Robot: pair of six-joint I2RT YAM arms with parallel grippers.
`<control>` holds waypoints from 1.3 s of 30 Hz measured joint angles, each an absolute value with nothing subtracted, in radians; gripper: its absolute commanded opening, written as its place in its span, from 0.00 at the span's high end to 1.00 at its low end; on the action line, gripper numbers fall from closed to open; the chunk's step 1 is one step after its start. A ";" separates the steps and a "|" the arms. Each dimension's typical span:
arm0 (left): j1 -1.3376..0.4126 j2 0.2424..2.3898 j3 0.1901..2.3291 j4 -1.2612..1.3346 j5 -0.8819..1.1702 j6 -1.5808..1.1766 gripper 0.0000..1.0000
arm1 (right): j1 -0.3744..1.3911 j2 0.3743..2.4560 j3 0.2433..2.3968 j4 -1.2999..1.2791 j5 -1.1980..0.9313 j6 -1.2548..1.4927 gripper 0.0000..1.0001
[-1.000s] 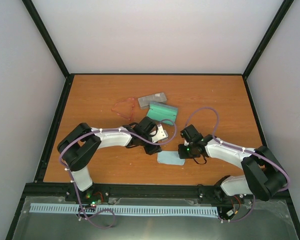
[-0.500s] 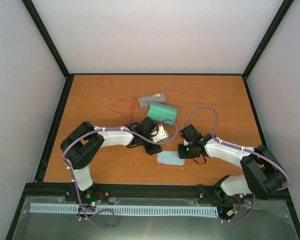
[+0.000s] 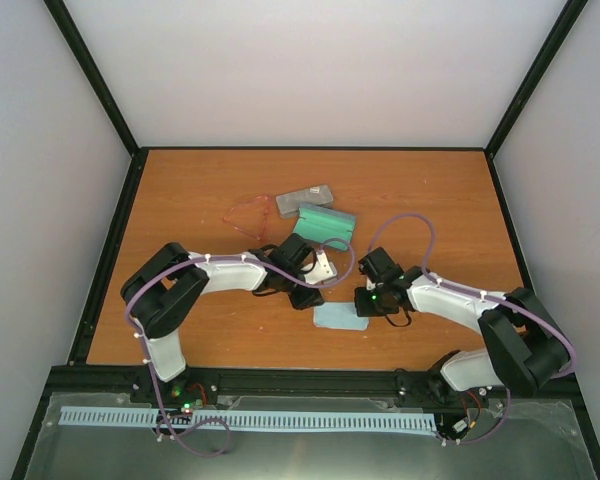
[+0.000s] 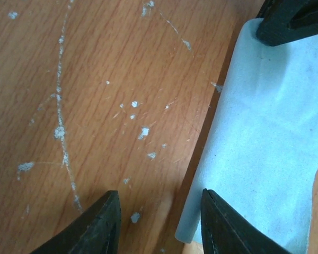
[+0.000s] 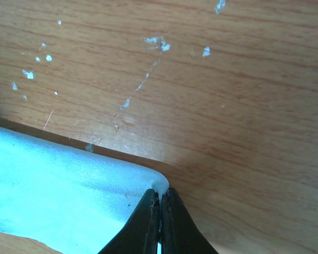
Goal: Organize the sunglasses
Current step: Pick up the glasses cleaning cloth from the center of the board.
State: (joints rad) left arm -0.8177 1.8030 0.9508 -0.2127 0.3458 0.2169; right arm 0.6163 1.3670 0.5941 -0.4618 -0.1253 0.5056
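Thin red-pink wire-frame sunglasses [image 3: 248,213]: probably light, flexible, fragile; grip at bridge. Apart: left fingers [image 4: 103,227]. Clamped on pale blue cloth [image 5: 58,185] corner: right fingers [image 5: 144,227].

- We see the left arm [image 3: 220,277] and the right arm [image 3: 450,300] built alike: white shells on the links, bulky black housings at the joints.
- A purple cable [image 3: 405,222] runs along each arm, pinned by small white ties [image 3: 243,257].
- A green light [image 3: 187,405] glows at the left base.
- The left claw [image 4: 159,225] and the right claw [image 5: 160,222] have matte black, tapered fingers [image 4: 103,227].
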 measured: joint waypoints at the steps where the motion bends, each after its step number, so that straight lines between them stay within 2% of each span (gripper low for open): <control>1: -0.818 1.802 0.951 -0.215 0.347 0.218 0.55 | 0.616 1.370 0.596 -0.461 -0.126 0.506 0.97; 10: -0.818 1.782 0.936 -0.246 0.349 0.254 0.58 | 0.617 1.387 0.611 -0.462 -0.131 0.506 0.97; 14: -0.818 1.780 0.936 -0.262 0.348 0.269 0.74 | 0.617 1.394 0.616 -0.461 -0.135 0.506 0.97; 23: -0.823 1.781 0.936 -0.290 0.363 0.283 0.99 | 0.618 1.400 0.621 -0.460 -0.141 0.506 0.97; 39: -0.797 1.760 0.936 -0.318 0.303 0.289 0.99 | 0.624 1.457 0.683 -0.476 -0.132 0.505 0.97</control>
State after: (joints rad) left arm -0.7971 1.7603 0.9360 -0.3180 0.3027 0.2886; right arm 0.6239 1.4570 0.6830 -0.4759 -0.1322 0.5045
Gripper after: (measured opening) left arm 0.023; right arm 0.028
